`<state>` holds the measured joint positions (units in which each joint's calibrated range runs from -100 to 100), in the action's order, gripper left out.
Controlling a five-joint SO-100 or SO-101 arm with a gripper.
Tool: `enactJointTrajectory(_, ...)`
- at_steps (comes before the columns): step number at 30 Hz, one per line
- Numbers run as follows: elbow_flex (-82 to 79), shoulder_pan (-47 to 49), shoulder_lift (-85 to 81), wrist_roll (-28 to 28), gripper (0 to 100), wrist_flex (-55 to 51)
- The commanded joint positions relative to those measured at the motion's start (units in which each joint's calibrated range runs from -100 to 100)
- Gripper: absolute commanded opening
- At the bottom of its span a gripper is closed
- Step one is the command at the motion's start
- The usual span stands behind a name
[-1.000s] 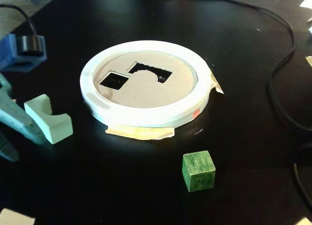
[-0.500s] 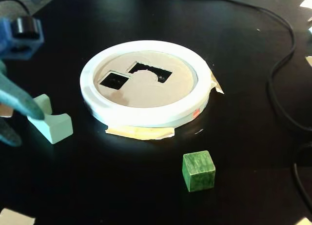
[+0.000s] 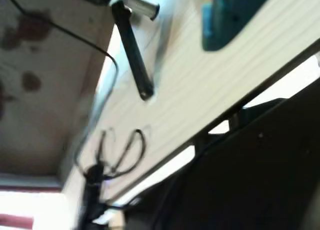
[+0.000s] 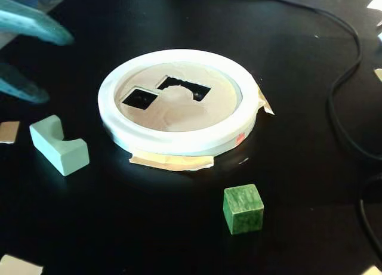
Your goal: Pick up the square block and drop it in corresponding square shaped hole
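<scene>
The square block (image 4: 243,209), a small marbled dark green cube, rests on the black table near the front, right of centre in the fixed view. The square shaped hole (image 4: 139,98) is a dark cutout in the left part of the tan round panel inside a thick white ring (image 4: 179,142). My gripper (image 4: 58,69) hangs at the far upper left, well away from the cube, its two teal fingers spread open with nothing between them. The blurred wrist view shows one teal finger (image 3: 235,15) over a pale wooden surface, and neither cube nor hole.
A pale mint block with a curved notch (image 4: 59,145) lies left of the ring. A larger cutout with a semicircular bite (image 4: 185,87) sits beside the square hole. Tape strips (image 4: 173,161) hold the ring down. A black cable (image 4: 340,90) runs along the right side.
The gripper has lifted from beside the mint block and moved up toward the view's top left corner. Its blue camera housing has left the view. Cube and mint block stayed put.
</scene>
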<state>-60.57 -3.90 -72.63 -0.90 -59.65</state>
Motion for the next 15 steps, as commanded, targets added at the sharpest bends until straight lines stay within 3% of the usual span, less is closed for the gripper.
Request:
enactJointTrajectory(1, 24.5, 1.02, 26.28, 0.2, 82, 2.6)
enactJointTrajectory(7, 52.01, 1.02, 56.46, -0.49, 81, 2.2)
enactJointTrajectory(15, 70.86, 1.27, 81.0, -5.08, 81, 1.5)
